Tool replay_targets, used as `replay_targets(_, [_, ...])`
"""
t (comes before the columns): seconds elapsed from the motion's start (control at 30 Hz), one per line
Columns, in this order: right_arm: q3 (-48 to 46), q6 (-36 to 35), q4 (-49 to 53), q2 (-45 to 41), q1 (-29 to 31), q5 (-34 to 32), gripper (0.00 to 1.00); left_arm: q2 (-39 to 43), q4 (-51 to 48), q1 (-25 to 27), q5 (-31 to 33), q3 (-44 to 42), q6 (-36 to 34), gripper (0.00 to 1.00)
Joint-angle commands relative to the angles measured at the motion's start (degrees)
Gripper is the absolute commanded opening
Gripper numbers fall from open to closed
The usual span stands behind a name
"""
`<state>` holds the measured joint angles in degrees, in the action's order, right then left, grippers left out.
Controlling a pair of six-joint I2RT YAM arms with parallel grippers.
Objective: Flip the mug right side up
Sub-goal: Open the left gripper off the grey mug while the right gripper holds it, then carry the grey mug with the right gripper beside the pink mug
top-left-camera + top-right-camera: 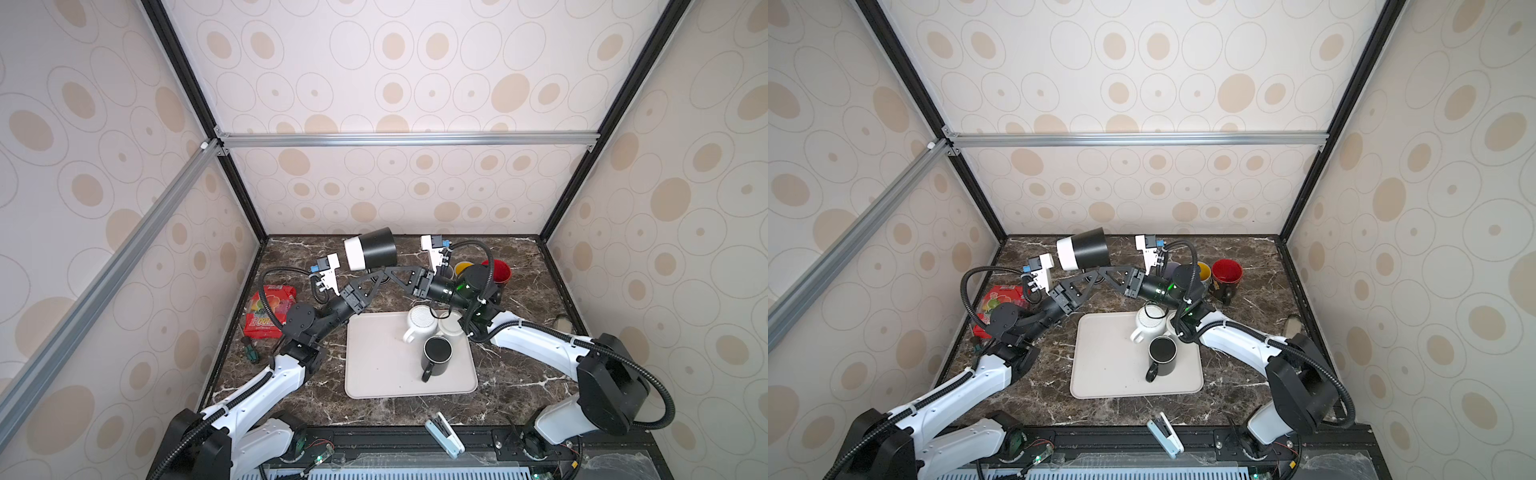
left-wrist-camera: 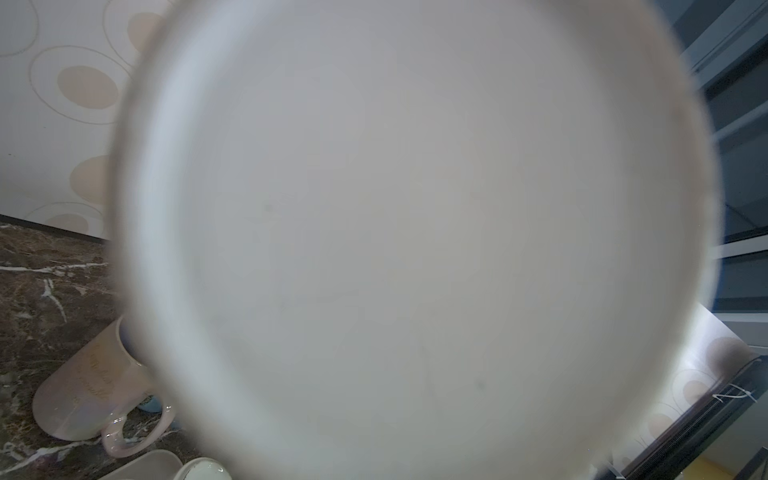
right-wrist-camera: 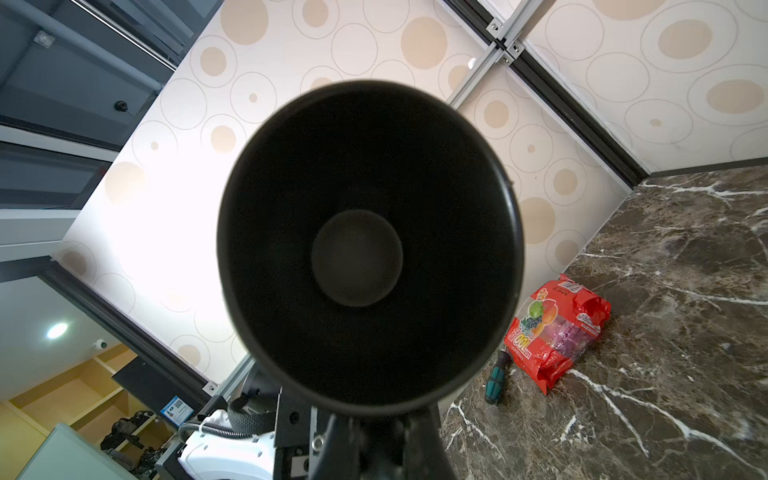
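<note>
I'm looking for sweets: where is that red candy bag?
In both top views the red plastic candy bag lies on the marble table's left side, beside a green-handled screwdriver.

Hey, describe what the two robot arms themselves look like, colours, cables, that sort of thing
Both arms have glossy white link shells with black joint housings. Black ribbed cable conduit loops along the left arm and right arm. Each ends in a black triangular open-frame gripper beneath a white wrist camera block with blue connectors. A green light glows on the right wrist.
</note>
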<state>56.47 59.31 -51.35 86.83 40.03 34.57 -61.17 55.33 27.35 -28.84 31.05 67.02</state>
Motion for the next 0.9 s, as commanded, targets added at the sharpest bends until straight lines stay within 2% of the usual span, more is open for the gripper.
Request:
replay_targets(0.0, [5.3,-0.5,2.3,0.1,0.0,-2.5,0.0,1.0,-4.7,1.6,-7.9,3.0,-5.3,0.21])
replay_targets(0.03, [5.8,-1.5,4.3,-0.2,-0.1,-2.6,0.0,1.1,-5.4,1.6,-7.6,3.2,-5.6,0.41])
replay_targets(0.07, [6.0,-2.5,5.4,-0.4,-0.1,-2.8,0.0,1.3,-6.7,1.5,-7.1,3.5,-6.0,0.65])
replay_targets(0.1, [6.0,-3.1,6.0,-0.5,-0.2,-3.4,0.0,1.5,-8.7,1.2,-6.5,3.9,-6.8,0.96])
replay_targets(0.13, [6.0,-3.3,6.6,-0.6,-0.3,-4.1,0.0,1.7,-10.6,0.9,-5.9,4.3,-7.6,1.0])
replay_targets(0.37, [6.6,-4.5,11.9,0.7,-2.8,-7.3,0.0,4.5,-19.2,-3.7,-2.9,2.4,-11.3,1.0])
replay_targets(0.57, [10.9,-13.6,30.4,0.6,-3.8,-13.8,0.0,7.7,-31.1,-6.1,1.5,3.1,-17.4,1.0])
replay_targets(0.7, [15.7,-18.7,41.8,2.4,-3.8,-19.6,0.0,7.7,-31.1,-6.6,1.5,2.8,-17.4,1.0])
replay_targets(0.87, [20.7,-23.7,53.3,6.3,-3.8,-30.3,0.0,6.5,-27.1,-6.7,0.1,1.2,-15.2,1.0])
